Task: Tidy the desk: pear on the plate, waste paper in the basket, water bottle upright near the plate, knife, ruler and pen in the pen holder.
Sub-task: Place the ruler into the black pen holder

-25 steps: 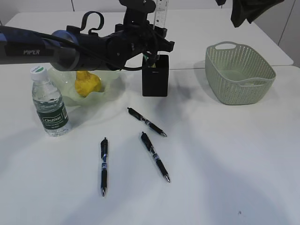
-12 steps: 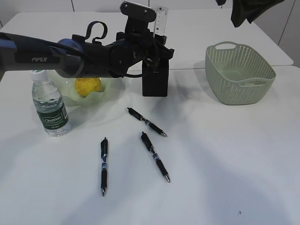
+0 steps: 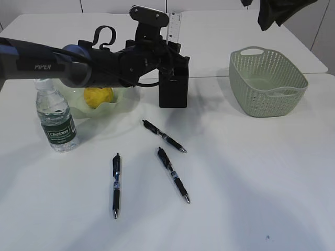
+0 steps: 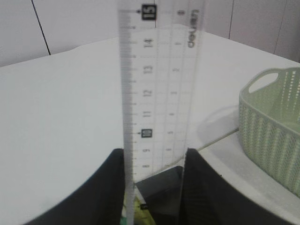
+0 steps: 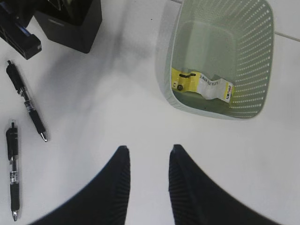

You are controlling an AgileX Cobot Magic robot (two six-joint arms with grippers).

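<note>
One ruler (image 4: 157,93) stands in the pen holder (image 3: 173,90), left gripper (image 4: 152,187) clamping it; right gripper (image 5: 147,180) open over waste paper (image 5: 201,86) in basket (image 5: 253,42).

This looks like a lab or test room made up as an office desk: plain white tabletops (image 3: 251,209) pushed together, bare pale panelled walls (image 4: 70,23), a black robot arm (image 3: 63,65) marked PIPER reaching over scattered pens (image 3: 116,184).
</note>
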